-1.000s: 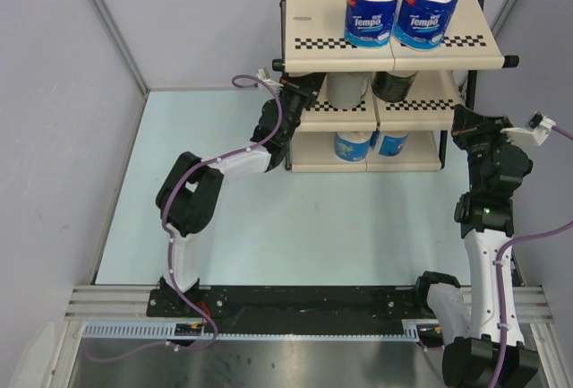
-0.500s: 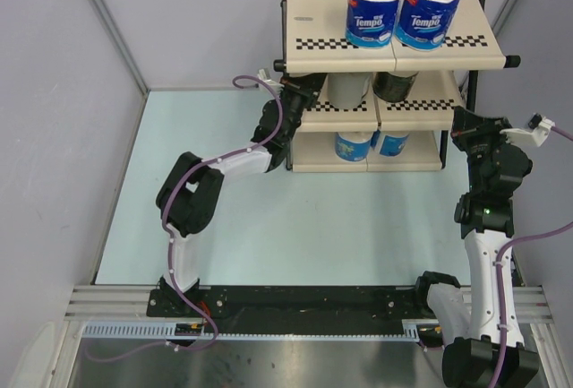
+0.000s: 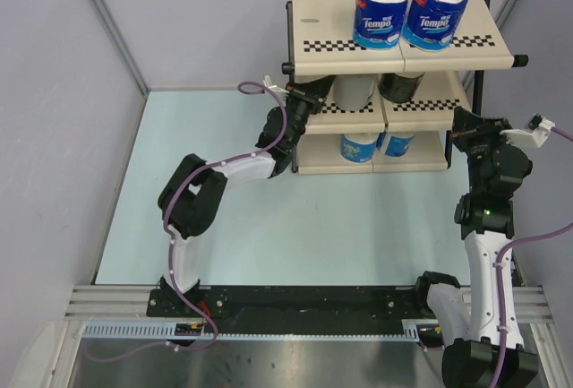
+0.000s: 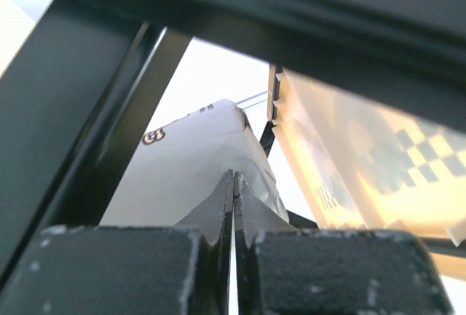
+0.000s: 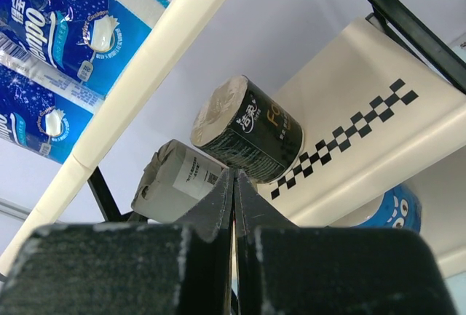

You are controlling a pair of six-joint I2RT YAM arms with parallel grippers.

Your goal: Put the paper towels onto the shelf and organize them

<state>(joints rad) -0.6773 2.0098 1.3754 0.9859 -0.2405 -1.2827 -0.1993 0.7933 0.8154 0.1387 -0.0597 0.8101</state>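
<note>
The shelf (image 3: 313, 47) stands at the back right with all the paper towels on it. Two blue Tempo rolls (image 3: 383, 12) (image 3: 437, 10) sit on the top tier, a grey roll (image 3: 354, 92) and a dark-wrapped roll (image 3: 400, 86) on the middle tier, and two blue rolls (image 3: 358, 147) on the bottom tier. My left gripper (image 3: 303, 106) is shut and empty at the shelf's left end, its tips (image 4: 234, 177) right before the grey roll (image 4: 196, 155). My right gripper (image 3: 458, 124) is shut and empty at the right post, below the dark roll (image 5: 251, 129).
Black frame bars (image 4: 87, 111) cross close in front of the left wrist camera. The checkered front strip (image 5: 349, 137) runs past the right gripper's tips. Grey walls enclose the pale table (image 3: 269, 227) on the left, back and right.
The shelf has slid a little to the right with its rolls. My left gripper moved right along with it at its left end. The right arm has stayed put.
</note>
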